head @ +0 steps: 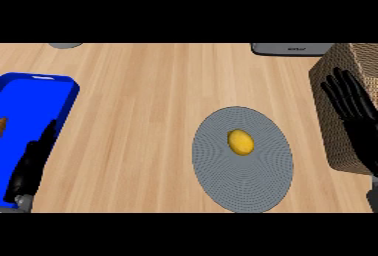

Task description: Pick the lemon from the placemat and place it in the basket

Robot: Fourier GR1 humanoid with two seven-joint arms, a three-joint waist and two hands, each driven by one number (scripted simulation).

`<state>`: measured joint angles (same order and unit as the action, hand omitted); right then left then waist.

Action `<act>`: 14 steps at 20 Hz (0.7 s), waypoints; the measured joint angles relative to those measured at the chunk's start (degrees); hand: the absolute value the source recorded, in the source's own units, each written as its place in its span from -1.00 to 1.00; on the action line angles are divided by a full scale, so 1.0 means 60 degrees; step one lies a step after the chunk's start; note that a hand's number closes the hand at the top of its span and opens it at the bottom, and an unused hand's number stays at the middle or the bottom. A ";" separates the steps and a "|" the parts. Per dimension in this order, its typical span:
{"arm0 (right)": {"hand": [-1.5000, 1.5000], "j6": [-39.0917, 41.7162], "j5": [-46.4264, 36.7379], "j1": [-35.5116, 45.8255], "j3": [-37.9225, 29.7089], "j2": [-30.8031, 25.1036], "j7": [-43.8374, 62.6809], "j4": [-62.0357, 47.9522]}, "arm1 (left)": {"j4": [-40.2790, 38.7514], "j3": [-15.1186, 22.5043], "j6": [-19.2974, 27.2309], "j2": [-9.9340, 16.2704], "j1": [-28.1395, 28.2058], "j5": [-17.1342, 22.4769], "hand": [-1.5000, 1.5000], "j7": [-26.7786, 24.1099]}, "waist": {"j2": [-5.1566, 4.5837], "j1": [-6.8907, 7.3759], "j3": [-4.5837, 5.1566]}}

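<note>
A yellow lemon (241,142) lies near the middle of a round grey placemat (244,185) on the wooden counter. A tan woven basket (334,75) stands at the right edge, its inside hidden from here. My right hand (359,117) is raised in front of the basket with fingers straight and spread, open and holding nothing, well to the right of the lemon. My left hand (28,167) shows edge-on at the lower left, fingers straight, far from the lemon.
A blue tray (63,100) sits at the left edge under my left hand, with a brown item at its left rim. A grey appliance (289,48) shows at the top right, and a small grey object (65,45) at the top left.
</note>
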<state>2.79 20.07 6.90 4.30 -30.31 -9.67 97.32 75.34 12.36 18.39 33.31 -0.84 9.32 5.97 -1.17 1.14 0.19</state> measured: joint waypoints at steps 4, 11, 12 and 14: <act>1.00 0.0845 0.0019 0.0784 0.0560 0.0200 -0.0039 -0.0942 | 0.0476 0.0248 -0.0423 -0.0378 -0.0746 -0.0045 0.00 -0.0525 | 0.0053 0.0109 -0.0027; -1.00 0.3054 -0.0596 0.1724 0.2554 0.0986 -0.1623 -0.1615 | 0.1641 0.0804 -0.1627 -0.0977 -0.1968 0.0404 0.00 -0.1307 | 0.0048 0.0339 -0.0057; -1.00 0.2906 -0.1066 0.1699 0.2919 0.1294 -0.1887 -0.1673 | 0.1707 0.0781 -0.1741 -0.0979 -0.1925 0.0462 0.00 -0.1415 | 0.0077 0.0276 -0.0054; -1.00 0.2238 -0.2132 0.1564 0.3476 0.1822 -0.2293 -0.1853 | 0.1841 0.0696 -0.1869 -0.0985 -0.2012 0.0550 0.00 -0.1384 | 0.0124 0.0139 -0.0047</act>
<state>16.21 7.28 16.28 25.15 -19.37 -23.43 86.20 86.39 16.54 7.17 27.40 -12.91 12.62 -2.34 -0.43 1.97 -0.09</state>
